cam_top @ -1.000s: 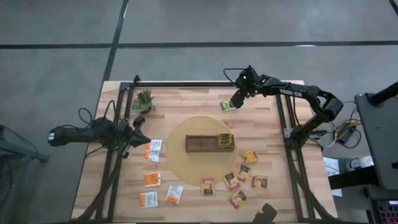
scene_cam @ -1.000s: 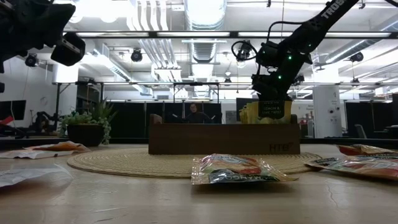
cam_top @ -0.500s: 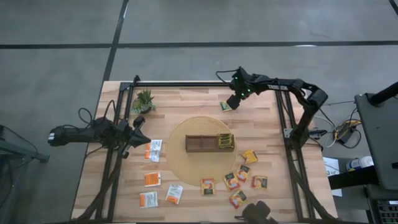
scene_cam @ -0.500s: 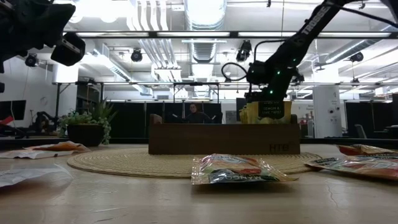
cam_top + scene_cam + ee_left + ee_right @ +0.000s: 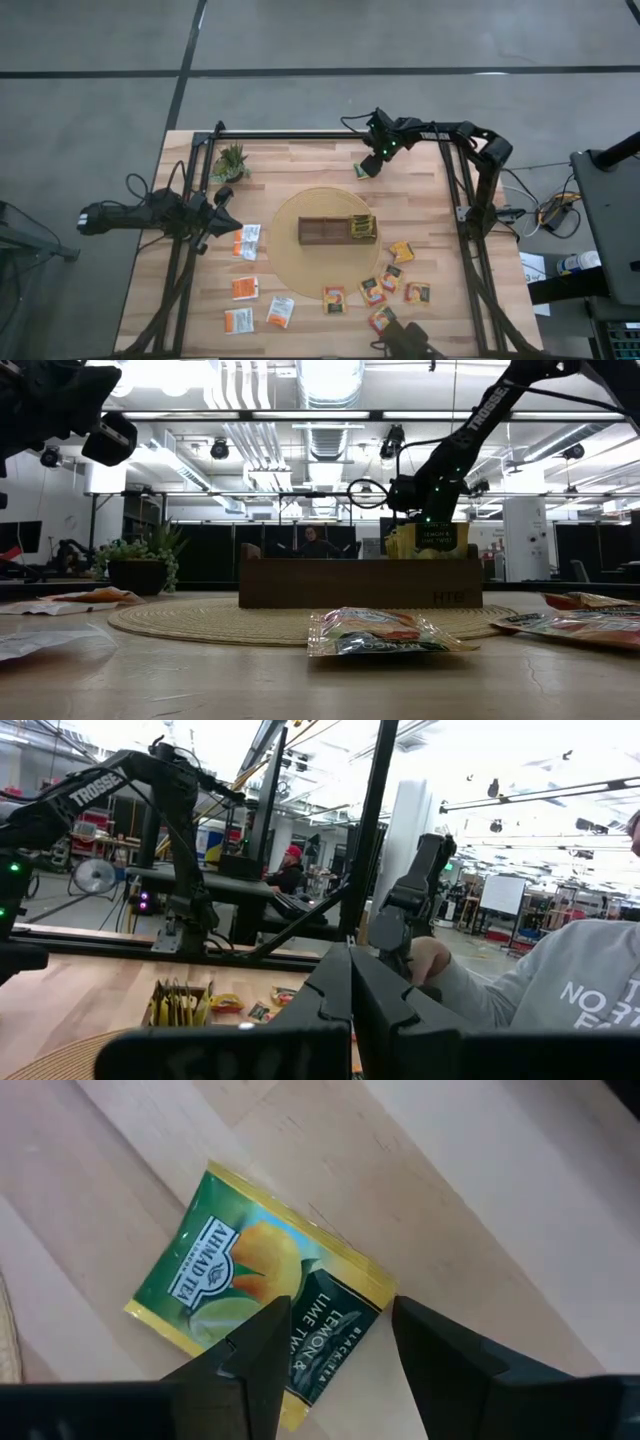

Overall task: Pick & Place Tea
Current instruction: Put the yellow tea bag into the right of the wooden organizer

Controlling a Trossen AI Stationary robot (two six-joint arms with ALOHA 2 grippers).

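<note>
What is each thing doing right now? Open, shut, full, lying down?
Right gripper: open, over the green sachet.
Green sachet: lying flat on the table, not gripped.
Left gripper: shut, empty, waiting at the table's left.
Tray: sachets standing in its right end only.

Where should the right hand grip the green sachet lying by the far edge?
Grip the green sachet across its dark-labelled end, coming straight down from above. It lies flat and alone on the table, and the open right hand hangs over that end, one finger to each side. Being thin, it probably needs the fingertips pressed to the wood.
</note>
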